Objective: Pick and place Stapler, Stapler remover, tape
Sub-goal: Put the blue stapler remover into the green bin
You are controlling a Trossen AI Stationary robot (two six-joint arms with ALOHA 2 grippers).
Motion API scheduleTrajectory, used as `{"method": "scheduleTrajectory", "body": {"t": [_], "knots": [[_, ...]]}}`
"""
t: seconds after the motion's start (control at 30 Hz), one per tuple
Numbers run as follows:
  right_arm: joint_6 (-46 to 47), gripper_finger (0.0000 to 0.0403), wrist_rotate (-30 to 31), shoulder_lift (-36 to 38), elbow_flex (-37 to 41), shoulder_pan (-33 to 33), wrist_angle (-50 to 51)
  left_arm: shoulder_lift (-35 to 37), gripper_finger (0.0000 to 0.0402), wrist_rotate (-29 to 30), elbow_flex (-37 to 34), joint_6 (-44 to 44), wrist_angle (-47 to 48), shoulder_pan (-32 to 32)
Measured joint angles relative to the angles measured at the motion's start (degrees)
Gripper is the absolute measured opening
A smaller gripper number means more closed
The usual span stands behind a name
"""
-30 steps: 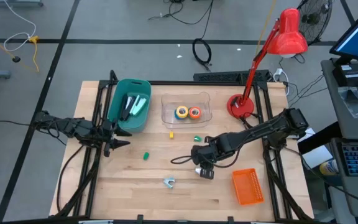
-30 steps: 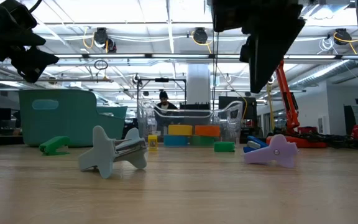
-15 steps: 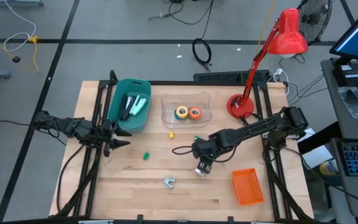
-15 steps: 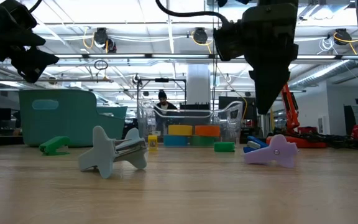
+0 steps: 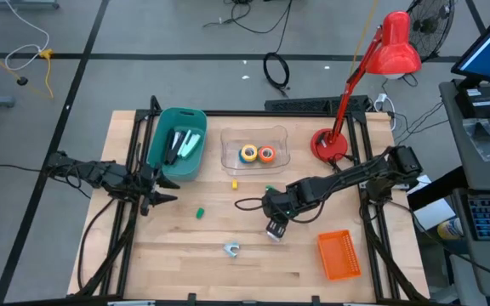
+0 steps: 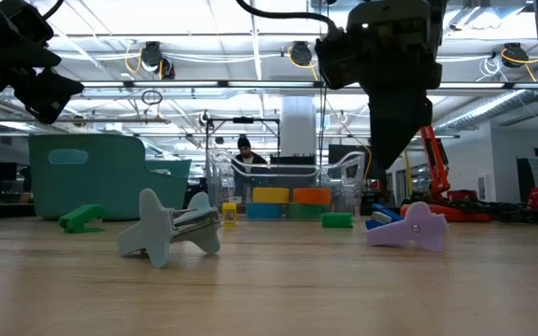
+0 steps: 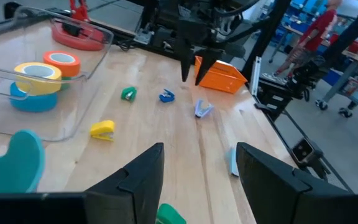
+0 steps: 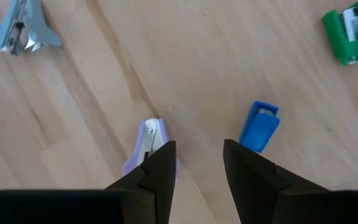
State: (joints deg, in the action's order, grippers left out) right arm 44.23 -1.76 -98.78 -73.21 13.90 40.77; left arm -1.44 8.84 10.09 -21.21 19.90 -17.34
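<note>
Two grippers show in the high view. The left gripper [image 5: 159, 201] waits beside the teal plastic bin [image 5: 177, 155], off to one side of the clear plastic tray [image 5: 255, 158]. The right gripper [image 5: 271, 206] has come down closer to the table than a second ago, which I read as lining up for a pick. Four tape rolls lie in the tray: yellow [image 5: 248, 153] stacked on blue, and orange [image 5: 267, 154] on green.

From table height, the right gripper [image 6: 387, 161] now points straight down over the lilac winged staple remover [image 6: 409, 229], not yet touching it. A second, grey-blue staple remover [image 6: 169, 229] lies farther from the tray.

Past the left arm's parted, empty fingers [image 7: 143, 174], four small staplers count out: yellow [image 7: 103, 129], blue [image 7: 166, 96] and two green [image 7: 128, 94].

The right arm's own camera shows its jaws apart and empty, one finger [image 8: 160, 165] just over the lilac remover, the blue stapler beside the other.
</note>
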Motion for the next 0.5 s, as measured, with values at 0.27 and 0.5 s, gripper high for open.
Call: {"method": "scheduleTrajectory", "body": {"t": [0.27,0.5], "knots": [[-4.7,0.0127,-1.4,0.0,0.0,1.6,0.2,0.0,0.0205,-0.3,0.0,1.0,0.8,0.0],[-6.4,0.0124,-2.9,0.0,0.0,1.6,0.2,0.0,0.0205,-0.3,0.0,1.1,1.0,0.0]]}}
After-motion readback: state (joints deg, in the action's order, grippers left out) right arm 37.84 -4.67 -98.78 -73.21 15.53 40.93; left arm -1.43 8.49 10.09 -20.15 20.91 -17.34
